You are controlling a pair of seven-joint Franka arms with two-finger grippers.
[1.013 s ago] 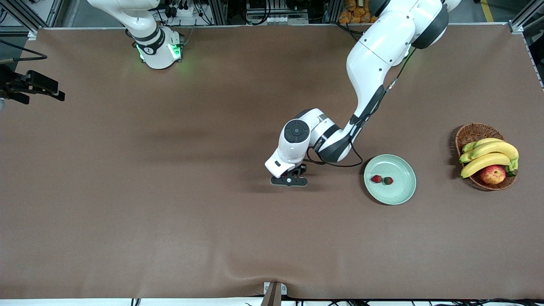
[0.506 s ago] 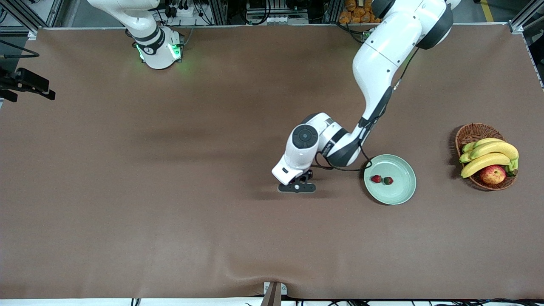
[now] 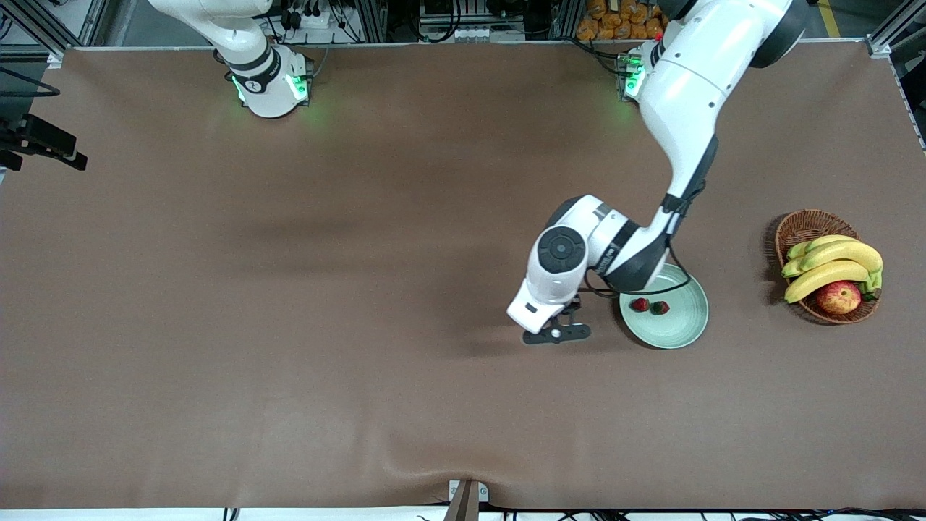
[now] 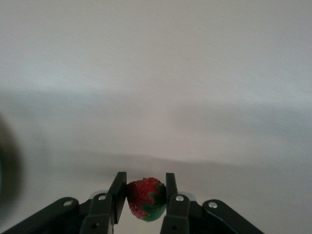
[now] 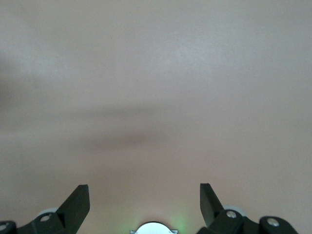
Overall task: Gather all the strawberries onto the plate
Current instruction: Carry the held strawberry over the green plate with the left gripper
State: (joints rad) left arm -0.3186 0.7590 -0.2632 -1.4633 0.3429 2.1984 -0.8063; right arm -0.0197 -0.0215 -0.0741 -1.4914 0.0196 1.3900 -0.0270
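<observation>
A strawberry (image 4: pixel 145 198) is sitting pinched between the two fingers of the left tool (image 4: pixel 144 195), its red body showing in the gap and its green cap turned toward one finger (image 4: pixel 171 191). In the front view that left tool (image 3: pixel 555 333) is hanging over bare brown tabletop (image 3: pixel 289 325) just beside the plate (image 3: pixel 684 329), on the side toward the right arm's end, and the held berry itself is hidden under the wrist there. Two more strawberries are lying on the pale green plate, near the rim closest to the left tool: one red berry (image 3: pixel 639 305) and, touching or nearly touching it, a second (image 3: pixel 660 307) showing more of its dark green cap. The left arm's elbow and cable are crossing over the plate's rim on the side away from the front camera.

Toward the left arm's end of the tabletop, well apart from the plate, a brown wicker basket (image 3: pixel 799 226) is holding yellow bananas (image 3: pixel 835 264) and a red-yellow apple (image 3: pixel 839 297).

The right tool (image 5: pixel 145 200) is waiting with its fingers spread wide over empty brown cloth, holding nothing; in the front view only a dark part (image 3: pixel 43 141) is showing at the edge at the right arm's end of the tabletop.
</observation>
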